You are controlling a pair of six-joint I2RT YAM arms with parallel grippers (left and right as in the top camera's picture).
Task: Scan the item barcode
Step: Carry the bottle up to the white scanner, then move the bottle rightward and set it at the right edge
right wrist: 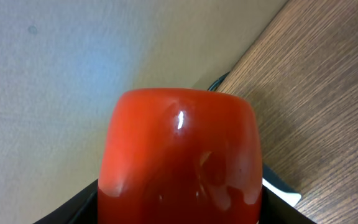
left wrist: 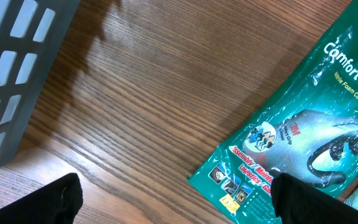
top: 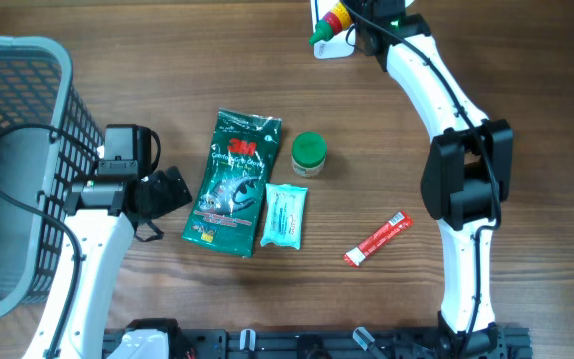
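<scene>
My right gripper [top: 359, 22] is at the table's far edge, shut on a red bottle [top: 335, 15] with a green cap [top: 320, 38]. The capped end points down-left over a white object [top: 335, 50] there; I cannot tell what it is. The right wrist view is mostly the bottle's glossy red body [right wrist: 179, 155], gripped between the dark fingers [right wrist: 73, 208] of the right gripper [right wrist: 179, 211]; no barcode shows. My left gripper [top: 172, 189] stands open and empty just left of a green 3M glove packet [top: 232, 184]. The left gripper [left wrist: 182, 208] straddles bare wood and the packet's corner [left wrist: 241, 186].
A grey plastic basket [top: 63, 120] fills the left side, and its wall [left wrist: 11, 68] is close to the left wrist. A green-lidded jar [top: 309, 153], a pale blue wipes packet [top: 284, 215] and a red sachet [top: 377, 239] lie mid-table.
</scene>
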